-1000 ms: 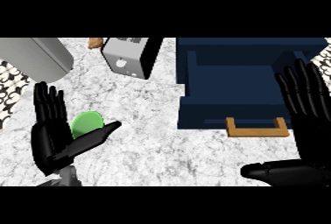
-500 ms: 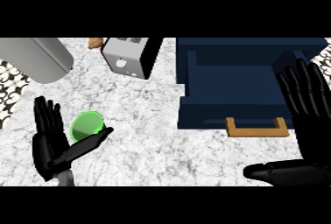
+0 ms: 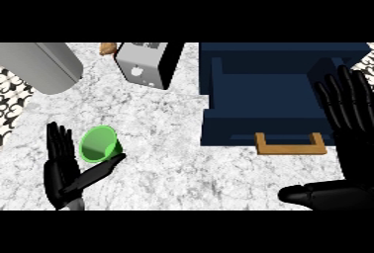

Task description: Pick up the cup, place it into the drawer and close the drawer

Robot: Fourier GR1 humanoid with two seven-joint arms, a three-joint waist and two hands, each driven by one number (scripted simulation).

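A green cup (image 3: 99,144) stands upright on the marble counter at the lower left, its mouth facing up. My left hand (image 3: 64,170) sits just left of and below it, fingers straight and thumb stretched under the cup, not closed round it. The dark blue drawer (image 3: 219,106) stands pulled out at the upper right, with a wooden handle (image 3: 289,145) on its front. My right hand (image 3: 350,113) is raised at the right edge beside the drawer, fingers straight and thumb low, holding nothing.
A silver toaster (image 3: 148,64) stands at the back centre, with a small brown object (image 3: 108,48) behind it. A large grey rounded appliance (image 3: 40,65) fills the back left corner. A patterned floor shows past the counter's left edge (image 3: 10,106).
My left hand has drawn back toward the lower left, so more of the green cup shows. The right hand has barely moved.
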